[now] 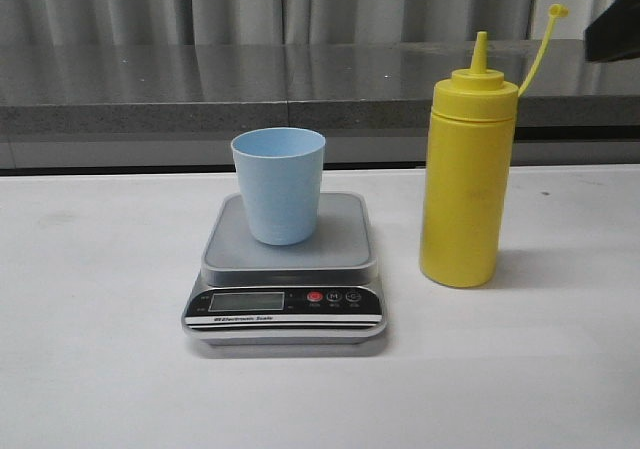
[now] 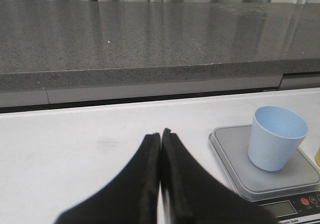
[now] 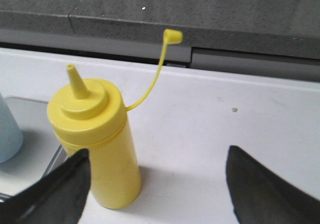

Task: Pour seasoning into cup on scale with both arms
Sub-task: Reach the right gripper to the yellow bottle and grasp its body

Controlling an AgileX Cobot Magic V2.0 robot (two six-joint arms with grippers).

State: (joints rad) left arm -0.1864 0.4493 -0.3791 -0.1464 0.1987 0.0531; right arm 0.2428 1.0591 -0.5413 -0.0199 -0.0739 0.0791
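While the seasoning (image 1: 468, 184) stood upright on the bench (image 1: 90, 349), just right of the scale (image 1: 286, 287), the right tool (image 3: 155, 184) was the nearer one: spread wide, holding nothing, bottle off toward one finger (image 3: 60, 194) rather than centred in the gap. Bottle's long axis was vertical, nozzle pointing up, cap strap arcing away from the scale. Cup (image 1: 279, 185) sat upright on the scale's platform. Left tool (image 2: 160, 149) was pressed closed and empty, left of the scale.

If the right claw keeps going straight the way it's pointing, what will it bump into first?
Probably the yellow bottle. It stands just ahead of the open right claw, nearer one finger than the middle, so depth is hard to judge.
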